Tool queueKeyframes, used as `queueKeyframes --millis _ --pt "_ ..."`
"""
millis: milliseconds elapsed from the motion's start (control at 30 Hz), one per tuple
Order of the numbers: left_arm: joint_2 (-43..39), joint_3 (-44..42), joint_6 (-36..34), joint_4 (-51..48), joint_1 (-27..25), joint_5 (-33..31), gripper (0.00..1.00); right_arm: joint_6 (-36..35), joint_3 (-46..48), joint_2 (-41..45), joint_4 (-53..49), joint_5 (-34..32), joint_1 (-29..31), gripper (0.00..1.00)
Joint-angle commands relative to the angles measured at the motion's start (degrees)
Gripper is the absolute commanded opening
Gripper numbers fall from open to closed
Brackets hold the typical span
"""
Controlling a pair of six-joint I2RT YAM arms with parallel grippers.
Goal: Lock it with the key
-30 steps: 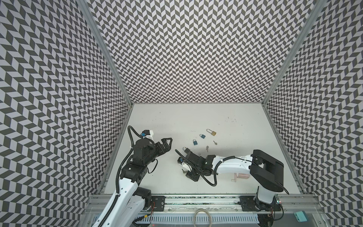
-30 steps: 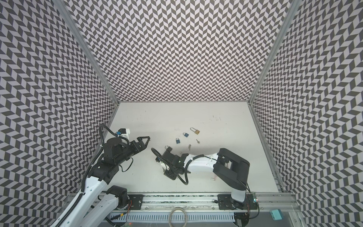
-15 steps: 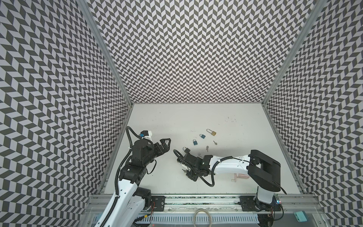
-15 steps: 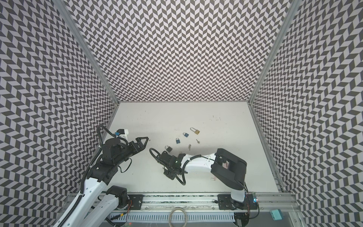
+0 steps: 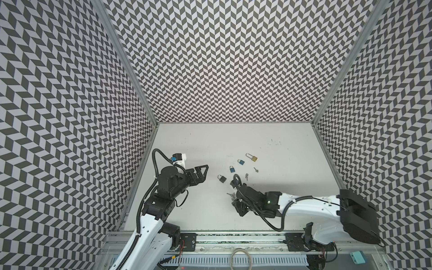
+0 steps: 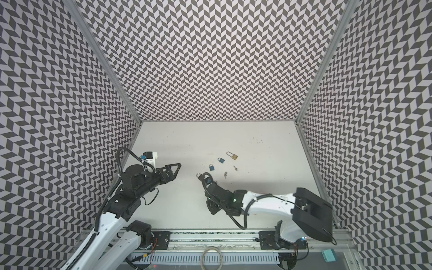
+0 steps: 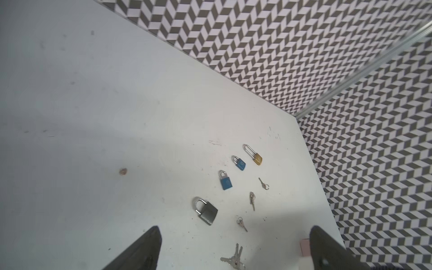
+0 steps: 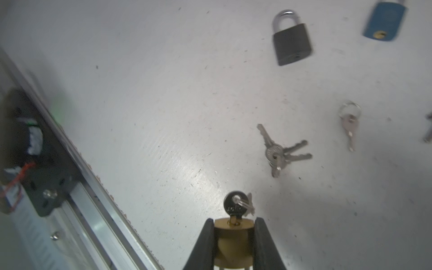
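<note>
While the right gripper [image 8: 233,221] is squeezed in tight on the small brass padlock [image 8: 233,243], a black round-headed key [image 8: 235,207] sits in its keyhole, poking out just past the fingertips with a little ring through its head. There's lettering on the key head, but it's too blurry to read. Meanwhile the left gripper [image 7: 233,231] hangs wide open with nothing in it, well apart from the lock. The metal front rail [image 8: 100,210] runs near the lock on one side, a bunch of three silver keys [image 8: 280,152] lies near on the other, and there's bare white table [image 8: 163,93] ahead.

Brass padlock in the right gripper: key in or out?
In: the key stands in the keyhole of the brass padlock, clamped by the right gripper.
</note>
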State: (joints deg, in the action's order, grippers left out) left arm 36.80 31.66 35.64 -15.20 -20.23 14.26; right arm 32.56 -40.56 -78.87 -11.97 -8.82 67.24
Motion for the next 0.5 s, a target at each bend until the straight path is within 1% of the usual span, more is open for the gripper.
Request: queueKeyframes --millis 0,67,133,233,333,467 --pt "0.63 -1.47 0.78 7.7 -7.97 -5.58 0.99 18.73 5.23 5.68 5.41 -8.25 -0.41 0.0" --pt "2.23 -3.22 2.06 11.15 -12.48 -8.79 0.99 25.67 8.2 8.08 5.54 -10.07 -0.46 0.0" --pt "4.68 -3.95 2.75 14.22 -15.54 -9.64 0.98 33.02 10.15 9.57 5.55 -11.22 -0.53 0.0" --pt "7.28 -3.99 2.66 15.36 -17.09 -9.68 0.98 40.77 10.38 9.22 5.2 -11.24 -0.52 0.0" --pt "7.42 -4.42 2.42 15.23 -17.3 -9.48 0.98 48.28 8.84 6.61 3.46 -11.26 -0.46 0.0" --pt "6.06 -4.79 2.52 13.34 -17.23 -10.49 0.97 54.62 5.77 1.61 1.56 -10.21 -0.53 0.0"
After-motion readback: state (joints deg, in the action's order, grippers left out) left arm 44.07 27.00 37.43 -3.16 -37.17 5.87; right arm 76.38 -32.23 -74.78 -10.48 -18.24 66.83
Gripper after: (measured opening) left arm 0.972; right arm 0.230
